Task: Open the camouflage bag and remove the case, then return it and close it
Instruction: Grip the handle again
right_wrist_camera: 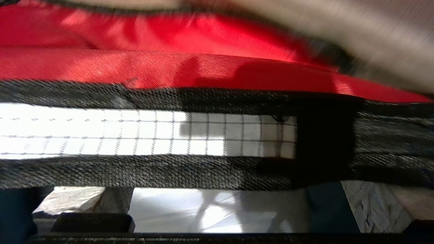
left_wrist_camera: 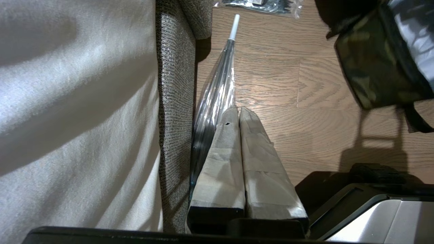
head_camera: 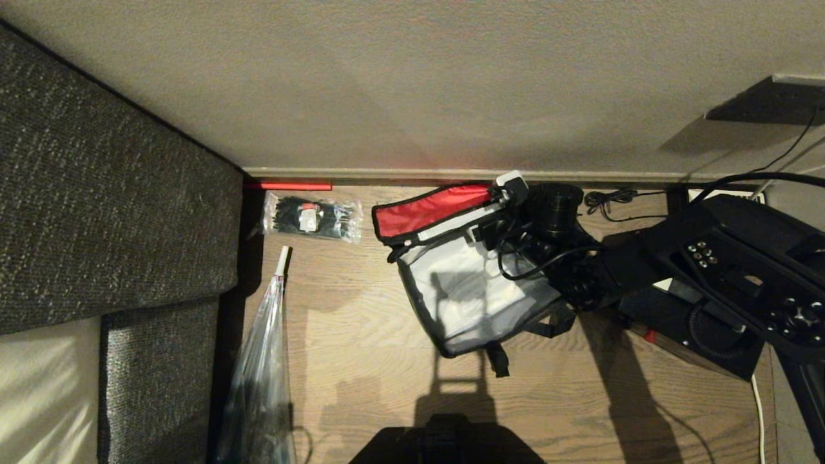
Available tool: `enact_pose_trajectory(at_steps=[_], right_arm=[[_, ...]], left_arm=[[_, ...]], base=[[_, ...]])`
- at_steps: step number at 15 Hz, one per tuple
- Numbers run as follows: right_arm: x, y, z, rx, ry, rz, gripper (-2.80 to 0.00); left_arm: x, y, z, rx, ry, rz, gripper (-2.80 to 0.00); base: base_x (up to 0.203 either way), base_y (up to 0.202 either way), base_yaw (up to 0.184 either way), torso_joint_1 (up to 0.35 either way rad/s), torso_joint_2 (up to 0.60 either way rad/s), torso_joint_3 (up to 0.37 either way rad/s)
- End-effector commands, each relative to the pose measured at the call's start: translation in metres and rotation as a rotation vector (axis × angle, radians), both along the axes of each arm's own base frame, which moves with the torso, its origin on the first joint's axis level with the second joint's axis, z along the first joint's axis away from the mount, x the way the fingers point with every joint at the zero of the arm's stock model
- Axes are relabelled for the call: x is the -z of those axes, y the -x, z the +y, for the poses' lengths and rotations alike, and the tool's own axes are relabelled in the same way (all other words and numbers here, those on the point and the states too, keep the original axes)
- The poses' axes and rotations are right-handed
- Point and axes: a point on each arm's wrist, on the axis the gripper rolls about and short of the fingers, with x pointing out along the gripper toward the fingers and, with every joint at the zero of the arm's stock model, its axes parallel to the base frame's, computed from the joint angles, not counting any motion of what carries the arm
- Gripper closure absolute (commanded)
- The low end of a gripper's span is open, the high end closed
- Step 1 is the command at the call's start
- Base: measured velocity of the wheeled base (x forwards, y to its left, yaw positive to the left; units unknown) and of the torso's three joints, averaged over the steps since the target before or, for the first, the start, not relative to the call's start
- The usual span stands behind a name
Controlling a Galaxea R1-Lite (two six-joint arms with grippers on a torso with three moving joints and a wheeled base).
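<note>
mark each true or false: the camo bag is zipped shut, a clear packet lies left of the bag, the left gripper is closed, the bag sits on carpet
1. The soft camouflage bag with red lining is zipped shut. False: its lid is folded back and the pale interior shows.
2. A small clear packet of black items lies left of the bag. True.
3. The left gripper is closed. True: its fingers meet.
4. The bag sits on carpet. False: it sits on the wooden floor.

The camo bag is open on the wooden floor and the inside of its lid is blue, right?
Almost. The camouflage bag is open on the wooden floor, but the inside of its lid is red, not blue. The head view shows it, and the right wrist view shows the same red lining close up.
</note>
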Motion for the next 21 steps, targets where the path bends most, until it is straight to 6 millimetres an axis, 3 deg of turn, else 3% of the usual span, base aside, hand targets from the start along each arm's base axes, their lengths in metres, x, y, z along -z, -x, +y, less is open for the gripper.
enact_pose_trajectory(at_steps=[1,3,7,11,14,16,21], right_arm=[[-0.007,-0.010,-0.005,0.019,-0.003,-0.047,-2.80],[-0.008,-0.013,-0.008,0.027,0.000,-0.054,-2.80],[-0.030,-0.026,-0.011,0.044,-0.006,-0.164,-2.80],[-0.033,-0.024,-0.012,0.045,-0.011,-0.173,-2.80],[-0.014,-0.014,-0.015,0.014,0.007,-0.040,-2.80],[-0.014,-0.012,-0.015,0.008,-0.052,0.005,-2.80],[0.014,-0.003,-0.018,0.047,-0.145,0.344,-2.80]], left_arm=[[0.001,0.000,0.000,0.000,-0.001,0.001,0.00],[0.001,0.000,0.000,-0.001,-0.001,0.000,0.00],[0.001,0.000,0.000,0.000,-0.001,0.002,0.00],[0.001,0.000,0.000,-0.001,-0.001,0.001,0.00],[0.001,0.000,0.000,0.000,0.001,0.001,0.00],[0.001,0.000,0.000,-0.001,0.001,0.001,0.00],[0.001,0.000,0.000,-0.001,-0.001,0.002,0.00]], base=[[0.000,0.000,0.000,0.000,0.00,0.000],[0.000,0.000,0.000,0.000,0.00,0.000],[0.000,0.000,0.000,0.000,0.00,0.000],[0.000,0.000,0.000,0.000,0.00,0.000],[0.000,0.000,0.000,0.000,0.00,0.000],[0.000,0.000,0.000,0.000,0.00,0.000],[0.000,0.000,0.000,0.000,0.00,0.000]])
